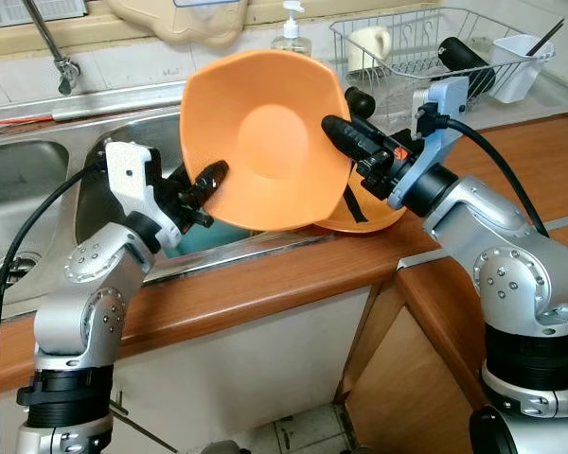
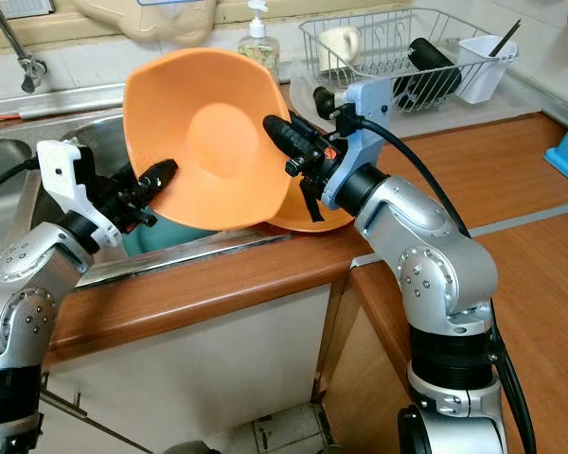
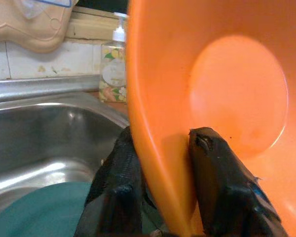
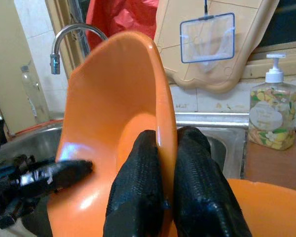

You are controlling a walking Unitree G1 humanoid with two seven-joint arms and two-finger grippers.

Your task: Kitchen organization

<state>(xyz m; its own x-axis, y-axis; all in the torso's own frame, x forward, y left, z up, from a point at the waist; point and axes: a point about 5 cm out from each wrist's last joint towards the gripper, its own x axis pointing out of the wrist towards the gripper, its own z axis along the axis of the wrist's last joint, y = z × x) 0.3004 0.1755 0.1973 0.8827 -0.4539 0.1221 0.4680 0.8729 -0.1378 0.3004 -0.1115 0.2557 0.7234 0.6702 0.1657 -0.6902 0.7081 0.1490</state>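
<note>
A large orange bowl is held up on edge above the sink's right basin, its hollow facing me. My left gripper is shut on its lower left rim, one finger inside and one outside. My right gripper is shut on the bowl's right rim, the rim pinched between both fingers. A second orange bowl lies on the wooden counter just below and behind the raised one, partly hidden by it.
A teal item lies in the basin under the bowl. A wire dish rack with a white mug, a black object and a white cutlery holder stands at the back right. A soap bottle and a faucet line the back wall.
</note>
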